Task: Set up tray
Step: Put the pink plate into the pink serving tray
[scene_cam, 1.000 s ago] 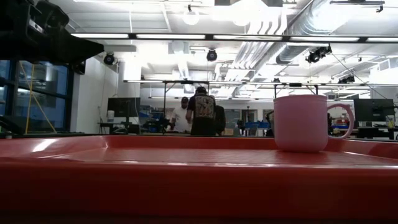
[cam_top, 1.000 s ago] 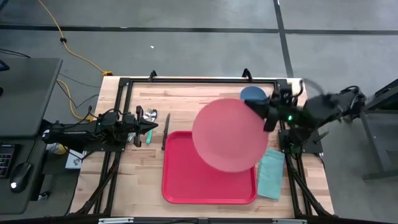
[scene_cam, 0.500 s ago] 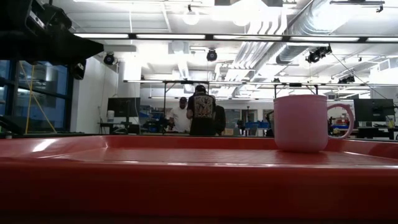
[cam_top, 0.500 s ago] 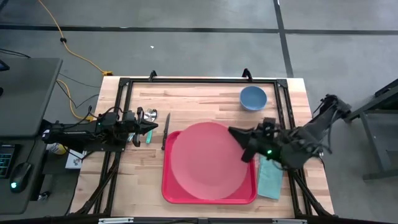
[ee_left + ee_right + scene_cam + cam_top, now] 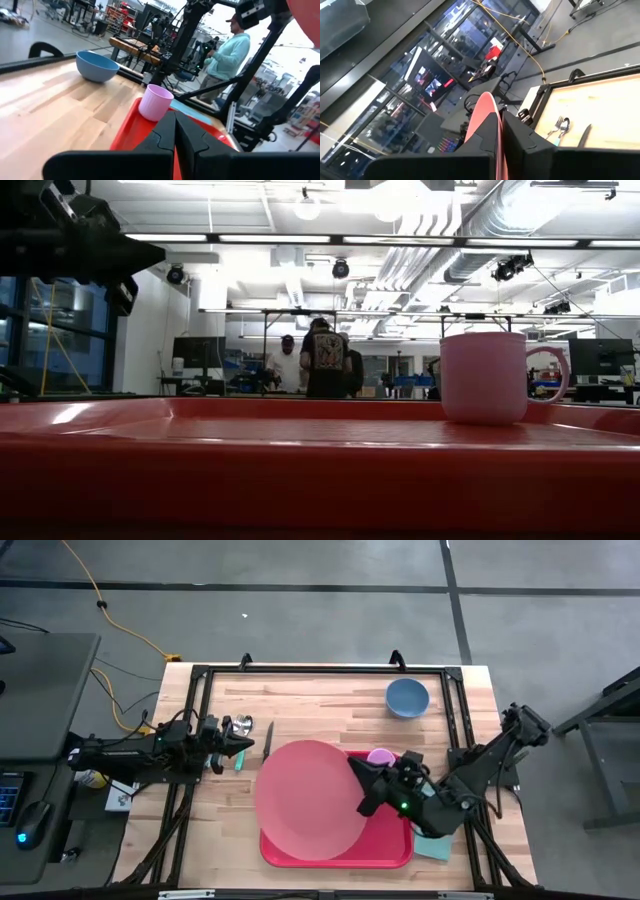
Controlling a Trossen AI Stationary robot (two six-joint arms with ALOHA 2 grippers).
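The red tray lies on the wooden table, with a pink cup standing on its far right corner. A round pink plate hangs over the tray's left half and reaches past its left rim. My right gripper is shut on the plate, coming in from the right. My left gripper waits shut and holding nothing at the table's left side, pointing level toward the tray. In the low view the tray floor shows only the cup. My right gripper pinches the plate's right rim between its two fingers. In the right wrist view the rim runs edge-on out from between the fingers. The fingers come in about level from the table's right. The plate is lifted clear above the tray.
A blue bowl stands at the far right. A fork and spoon and a knife lie left of the tray, near my left gripper. A teal napkin lies right of the tray. People stand in the room beyond.
My right gripper has carried the pink plate from the far right, near the blue bowl, toward the table's near left and downward. The plate now hangs over the tray's left half and no longer covers the cup.
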